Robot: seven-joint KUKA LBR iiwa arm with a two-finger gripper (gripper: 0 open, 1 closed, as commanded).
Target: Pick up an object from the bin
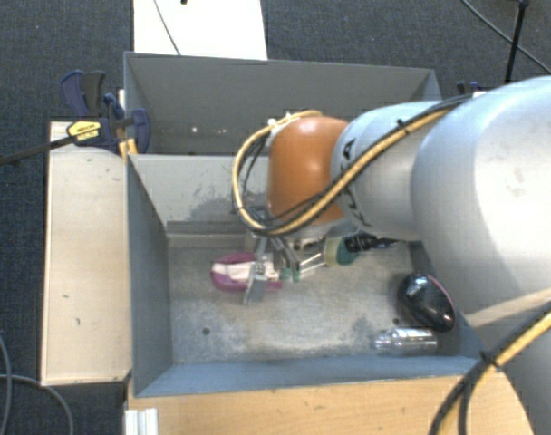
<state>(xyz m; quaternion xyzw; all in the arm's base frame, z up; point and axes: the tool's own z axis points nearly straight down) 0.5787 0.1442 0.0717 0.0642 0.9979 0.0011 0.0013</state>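
My gripper (260, 284) hangs low in the middle of the bin, below the orange wrist cover. Its metal fingertips reach down at the right end of a purple and pink oblong object (230, 274) lying on the bin floor at left of centre. One finger (256, 286) overlaps that object's right end; whether it is gripped is unclear. A small teal thing (346, 255) peeks out just right of the gripper body.
A black rounded object (426, 301), like a computer mouse, lies at the bin's right side. A shiny silver cylindrical piece (404, 340) rests near the front right corner. The large arm covers the bin's right and back parts.
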